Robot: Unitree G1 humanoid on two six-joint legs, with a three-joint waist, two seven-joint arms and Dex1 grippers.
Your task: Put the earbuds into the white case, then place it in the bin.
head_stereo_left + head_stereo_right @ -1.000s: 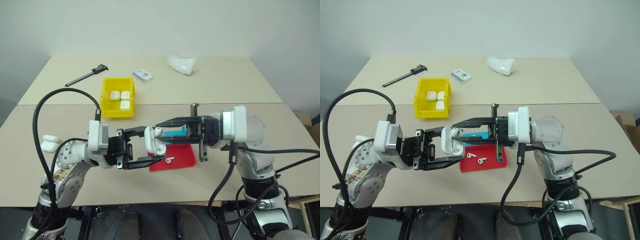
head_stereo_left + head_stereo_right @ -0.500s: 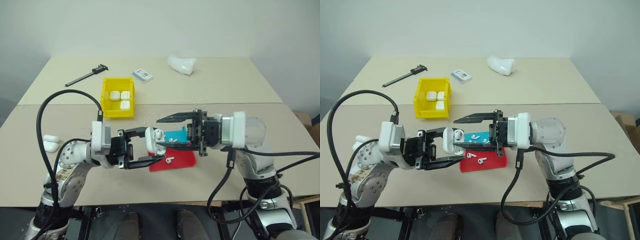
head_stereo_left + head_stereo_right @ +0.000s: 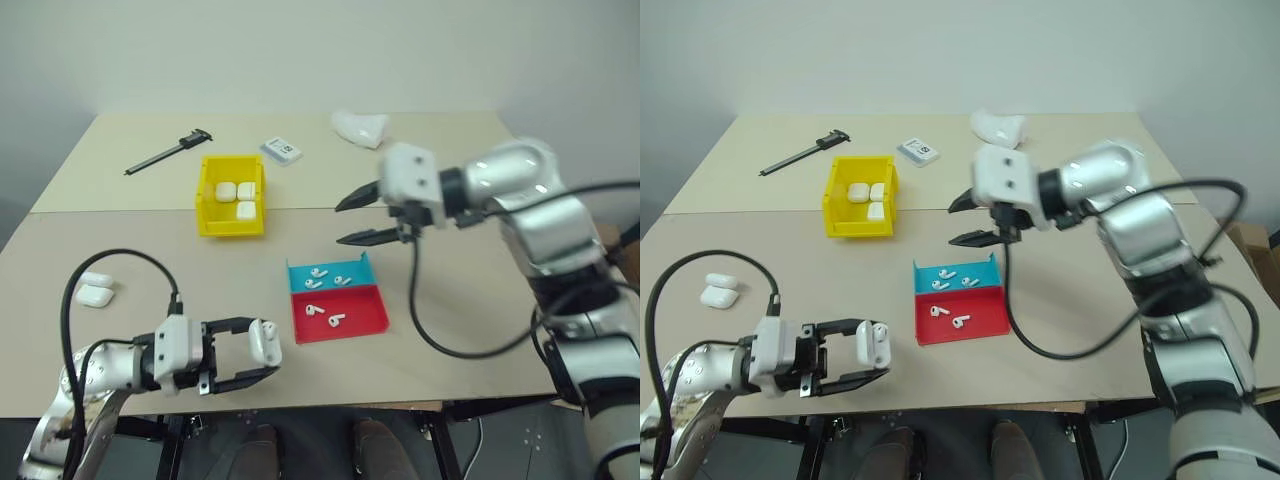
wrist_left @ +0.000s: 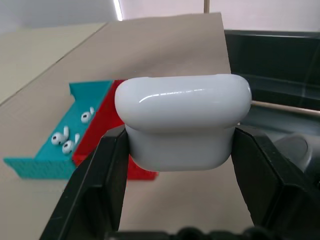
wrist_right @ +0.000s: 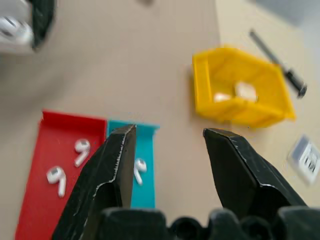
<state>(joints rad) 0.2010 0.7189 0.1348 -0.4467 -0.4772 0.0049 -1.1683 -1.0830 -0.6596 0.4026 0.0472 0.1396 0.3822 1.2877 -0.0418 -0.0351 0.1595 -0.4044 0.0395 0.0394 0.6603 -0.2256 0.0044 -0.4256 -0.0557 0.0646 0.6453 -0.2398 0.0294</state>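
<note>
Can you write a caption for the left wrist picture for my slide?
Left gripper shut on the white case above the table, with earbuds in the red and blue tray beyond.

glossy white case (image 3: 265,342), white earbuds (image 3: 325,300), yellow bin (image 3: 232,195) at upper left, tray (image 3: 337,299) half teal, half red at centre, tan table (image 3: 150,255), black gripper fingers (image 5: 111,175).

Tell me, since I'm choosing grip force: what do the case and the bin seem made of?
The case in the left gripper looks like hard glossy white plastic: a sharp light streak runs across its rounded lid. The bin looks like rigid yellow moulded plastic, with thin upright walls and a duller sheen. Neither can be confirmed by look alone.
</note>
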